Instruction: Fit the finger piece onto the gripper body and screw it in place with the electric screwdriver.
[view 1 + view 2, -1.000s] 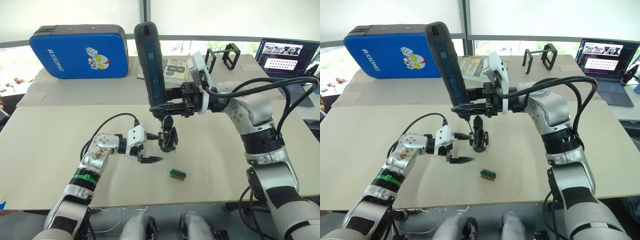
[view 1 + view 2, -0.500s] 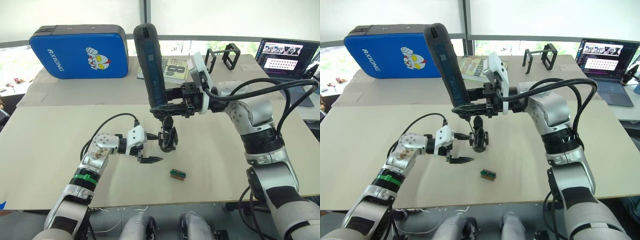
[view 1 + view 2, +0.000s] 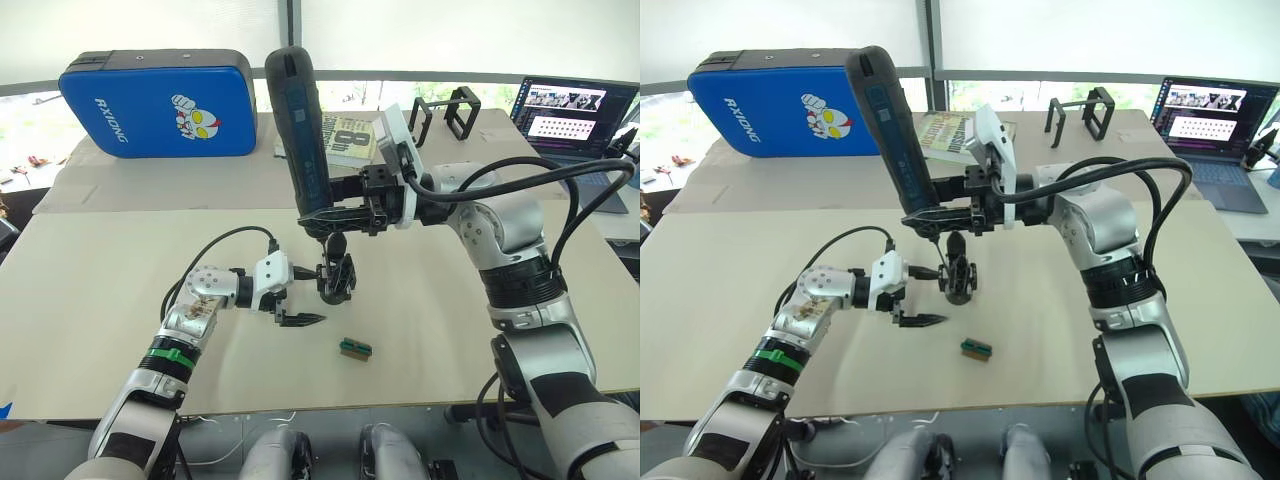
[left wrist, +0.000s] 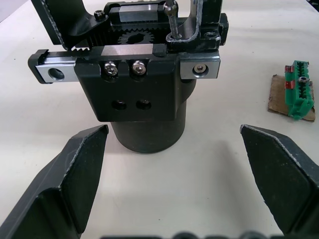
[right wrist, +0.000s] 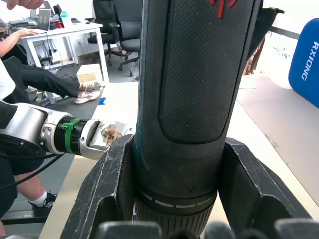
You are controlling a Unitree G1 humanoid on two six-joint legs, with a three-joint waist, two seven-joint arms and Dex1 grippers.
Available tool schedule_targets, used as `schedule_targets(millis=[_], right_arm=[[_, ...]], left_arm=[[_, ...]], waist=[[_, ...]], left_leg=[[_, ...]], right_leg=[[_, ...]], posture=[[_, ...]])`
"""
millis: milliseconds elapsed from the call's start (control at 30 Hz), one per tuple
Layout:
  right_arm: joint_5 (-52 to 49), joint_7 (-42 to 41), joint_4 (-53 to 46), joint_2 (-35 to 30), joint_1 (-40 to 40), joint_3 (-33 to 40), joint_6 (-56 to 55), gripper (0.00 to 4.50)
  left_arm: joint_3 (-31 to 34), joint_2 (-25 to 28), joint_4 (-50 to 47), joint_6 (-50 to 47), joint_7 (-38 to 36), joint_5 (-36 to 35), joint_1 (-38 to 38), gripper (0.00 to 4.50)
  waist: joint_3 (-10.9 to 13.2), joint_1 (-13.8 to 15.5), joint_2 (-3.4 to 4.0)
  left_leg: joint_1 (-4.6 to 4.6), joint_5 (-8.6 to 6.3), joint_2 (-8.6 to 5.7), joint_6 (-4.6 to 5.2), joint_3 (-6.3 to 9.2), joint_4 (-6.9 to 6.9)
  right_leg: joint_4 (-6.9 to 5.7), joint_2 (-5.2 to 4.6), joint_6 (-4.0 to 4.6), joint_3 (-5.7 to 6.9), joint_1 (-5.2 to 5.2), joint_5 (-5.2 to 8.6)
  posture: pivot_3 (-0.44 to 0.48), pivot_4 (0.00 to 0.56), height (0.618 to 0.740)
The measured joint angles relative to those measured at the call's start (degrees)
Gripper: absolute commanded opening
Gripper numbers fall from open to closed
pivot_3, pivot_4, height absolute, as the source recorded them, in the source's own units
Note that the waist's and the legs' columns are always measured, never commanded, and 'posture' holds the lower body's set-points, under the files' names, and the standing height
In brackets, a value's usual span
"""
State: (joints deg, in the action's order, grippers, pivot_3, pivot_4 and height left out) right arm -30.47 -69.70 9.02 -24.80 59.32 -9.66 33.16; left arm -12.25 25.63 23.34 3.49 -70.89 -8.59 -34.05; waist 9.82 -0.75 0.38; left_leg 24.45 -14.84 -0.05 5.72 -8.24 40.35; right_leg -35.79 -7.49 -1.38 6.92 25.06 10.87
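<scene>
Body [image 3: 337, 279] boxed in: screwdriver [image 3: 303, 140] above, left gripper [image 3: 300, 305] just beside. Green block [image 3: 355, 348] near; bare table [image 3: 100, 290] elsewhere.

One electric screwdriver [image 3: 298, 130], one gripper body [image 3: 336, 278], one green block [image 3: 354, 348], one blue case [image 3: 160, 102], one laptop [image 3: 575, 115]

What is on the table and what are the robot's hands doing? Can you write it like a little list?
right hand: shut on the electric screwdriver, held upright over the gripper body
left hand: open, empty, beside the gripper body
gripper body: standing on the table
green block: lying on the table, apart from both hands
behind: blue case, laptop
</scene>
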Motion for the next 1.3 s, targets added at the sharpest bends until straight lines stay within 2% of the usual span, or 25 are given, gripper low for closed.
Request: schedule_targets(millis=[500,933,1033,1133,1300], right_arm=[[0.56,-0.48,-3.1,-0.38,-4.41,0.68,-4.67,1.94],[0.87,0.31,-7.38,-0.28,-8.56,1.64,-8.77,1.94],[0.82,1.1,-8.0,-0.24,-9.27,1.9,-8.78,1.94],[0.55,1.22,-9.81,-0.31,-11.12,2.58,-9.35,1.94],[0.9,-0.18,-10.71,-1.64,-12.07,2.48,-10.24,1.94]], left_arm=[[-0.05,-1.22,0.36,0.0,0.55,0.6,-0.14,4.5],[0.03,-7.27,12.51,4.15,3.72,1.81,-4.73,4.5],[0.07,-7.66,14.66,5.93,3.76,1.9,-5.14,3.74],[0.38,-7.95,16.42,6.75,3.34,1.86,-5.88,2.36],[0.37,-8.1,18.21,8.29,2.75,1.95,-6.53,2.27]], waist=[[-0.01,0.05,-0.01],[-0.02,0.08,-0.04],[-0.02,0.11,-0.04],[-0.04,0.17,-0.06],[-0.06,0.17,-0.08]], left_leg=[[0.0,0.0,0.0,0.0,0.0,0.03],[-0.01,0.0,0.0,0.01,0.0,0.08],[-0.02,0.0,0.0,0.01,0.01,0.09],[-0.02,0.0,0.0,0.01,0.01,0.09],[-0.07,0.0,0.0,0.01,0.02,0.11]], right_leg=[[-0.01,0.0,0.0,0.0,-0.02,0.0],[-0.04,0.0,0.0,0.0,-0.03,0.0],[-0.04,0.0,0.0,0.0,-0.04,0.0],[-0.03,-0.02,0.0,0.0,-0.05,0.0],[-0.01,-0.04,0.0,-0.02,-0.07,0.0]], posture=[[0.0,0.15,0.74],[0.0,0.15,0.74],[0.0,0.15,0.74],[0.0,0.15,0.74],[0.0,0.15,0.74]])
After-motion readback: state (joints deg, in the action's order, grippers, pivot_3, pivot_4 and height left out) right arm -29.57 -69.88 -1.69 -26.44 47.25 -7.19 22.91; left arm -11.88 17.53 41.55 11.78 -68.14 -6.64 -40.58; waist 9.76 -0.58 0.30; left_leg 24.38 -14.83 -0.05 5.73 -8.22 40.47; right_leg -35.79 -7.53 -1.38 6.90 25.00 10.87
